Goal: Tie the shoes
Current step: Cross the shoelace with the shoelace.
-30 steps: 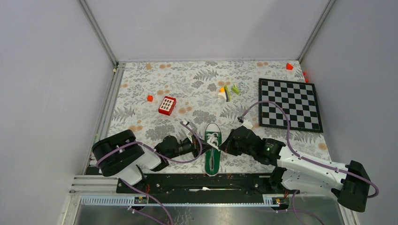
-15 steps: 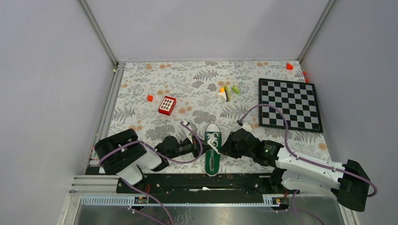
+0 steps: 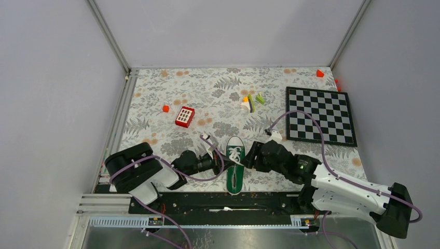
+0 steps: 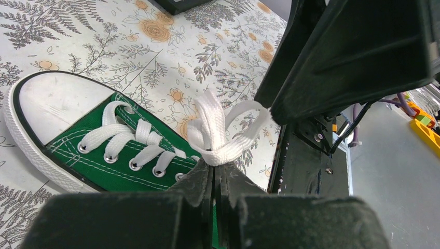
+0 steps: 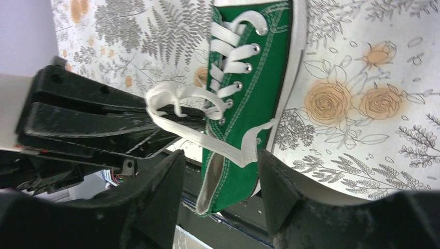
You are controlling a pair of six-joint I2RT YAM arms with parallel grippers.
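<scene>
The green shoe (image 3: 235,167) lies on the floral table near the front edge, with its white toe cap pointing away from the arms. My left gripper (image 3: 218,161) is at its left side and shut on a loop of white lace (image 4: 215,136); in the left wrist view its jaws (image 4: 214,171) are pressed together under the loop. On the shoe's right side, my right gripper (image 3: 251,155) is open. In the right wrist view its fingers (image 5: 220,174) straddle the heel opening (image 5: 259,83). A loose lace strand (image 5: 233,148) runs between them, ungripped.
A red-and-white keypad block (image 3: 184,116) sits to the back left of the shoe. The chessboard (image 3: 320,115) lies at the right. Small coloured blocks (image 3: 251,101) lie behind the shoe. The black base rail (image 3: 223,199) runs just in front of the heel.
My right gripper has opened and let go of the lace, and its arm has shifted slightly back. The left gripper has stayed shut on the loop.
</scene>
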